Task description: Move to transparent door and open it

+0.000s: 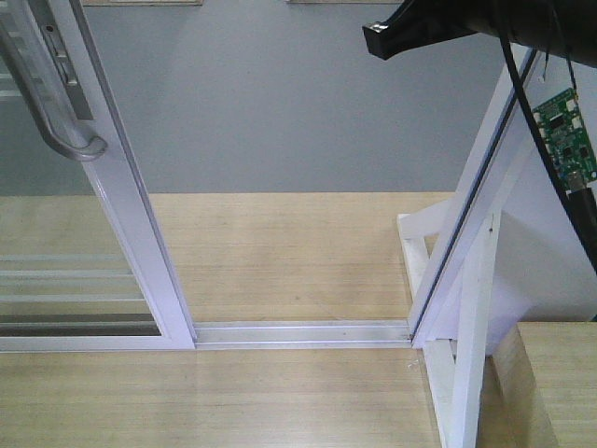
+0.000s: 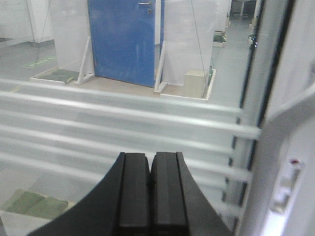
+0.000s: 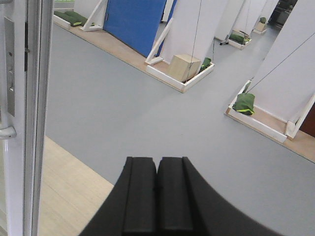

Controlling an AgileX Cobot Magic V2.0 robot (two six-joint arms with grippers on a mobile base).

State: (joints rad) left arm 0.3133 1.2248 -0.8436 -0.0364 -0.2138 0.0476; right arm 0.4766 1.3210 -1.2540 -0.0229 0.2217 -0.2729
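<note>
The transparent door (image 1: 131, 215) stands at the left of the front view, a white-framed glass panel with a curved grey handle (image 1: 47, 112) on its stile. A wide gap lies between that stile and the white jamb (image 1: 466, 233) on the right, over the floor track (image 1: 298, 333). My left gripper (image 2: 150, 156) is shut and empty, facing the door's glass with its white horizontal bars (image 2: 123, 118). My right gripper (image 3: 157, 160) is shut and empty, facing through the gap; the door stile (image 3: 19, 98) and handle end (image 3: 7, 132) are to its left. It also shows in the front view (image 1: 376, 37).
Wood flooring (image 1: 280, 252) runs on both sides of the track, with grey floor (image 3: 147, 113) beyond. White bracing (image 1: 466, 355) props the jamb. Further off are a wooden box (image 3: 184, 66), a blue panel (image 3: 135, 19), green bags (image 3: 244, 103) and white partitions.
</note>
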